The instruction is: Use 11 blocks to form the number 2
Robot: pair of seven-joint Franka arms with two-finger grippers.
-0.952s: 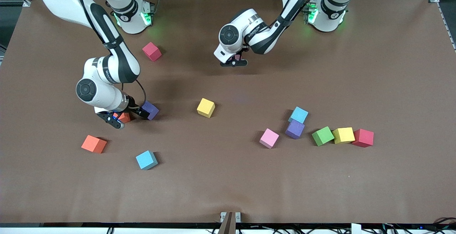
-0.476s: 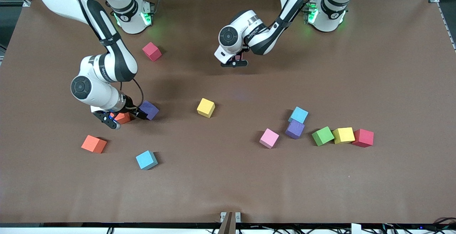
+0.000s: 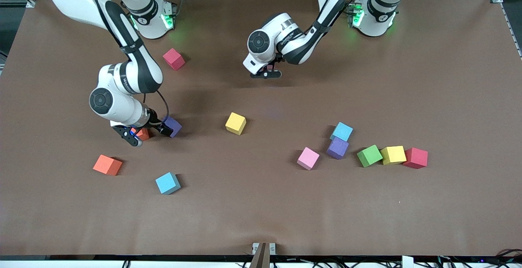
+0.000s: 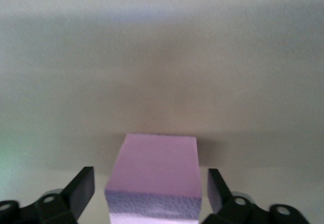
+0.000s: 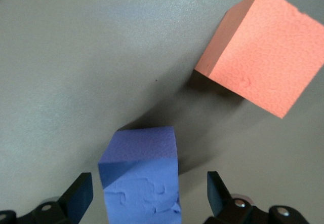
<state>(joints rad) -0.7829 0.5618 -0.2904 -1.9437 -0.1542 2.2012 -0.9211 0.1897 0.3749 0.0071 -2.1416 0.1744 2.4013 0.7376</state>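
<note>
matte foam blocks [image 3: 235,123] scattered, both claws open, left claw [image 4: 151,193] astride pink cube [image 4: 154,181]

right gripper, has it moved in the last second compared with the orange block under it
Yes, but it ends nearly where it began. The right gripper swung toward the right arm's end of the table, then came back over the orange block beside the purple block.
</note>
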